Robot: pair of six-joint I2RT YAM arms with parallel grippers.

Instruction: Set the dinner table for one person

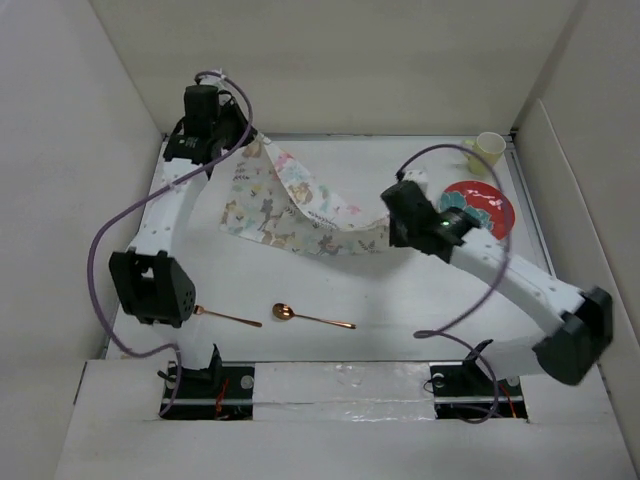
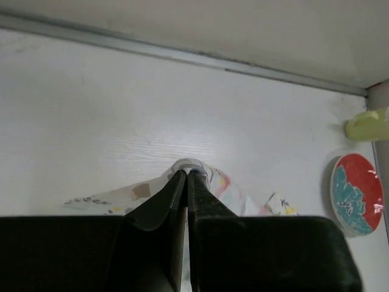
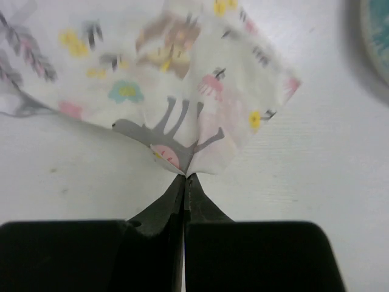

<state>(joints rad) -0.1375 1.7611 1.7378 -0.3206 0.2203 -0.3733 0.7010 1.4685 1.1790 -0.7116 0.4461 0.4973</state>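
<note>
The pastel deer-print placemat (image 1: 290, 212) lies crumpled across the back middle of the white dinner table (image 1: 380, 300), lifted at two corners. My left gripper (image 1: 252, 146) is shut on its far left corner; in the left wrist view the cloth (image 2: 243, 198) bunches around the closed fingertips (image 2: 180, 177). At the right end, my right gripper (image 1: 388, 232) is shut on the other corner. In the right wrist view the placemat (image 3: 176, 91) fans out from that gripper (image 3: 185, 177), pinched into a fold.
A red and teal plate (image 1: 480, 208) sits at the back right, with a pale yellow-green cup (image 1: 488, 150) behind it in the corner. A copper spoon (image 1: 310, 317) and a second copper utensil (image 1: 228, 317) lie near the front. White walls enclose the table.
</note>
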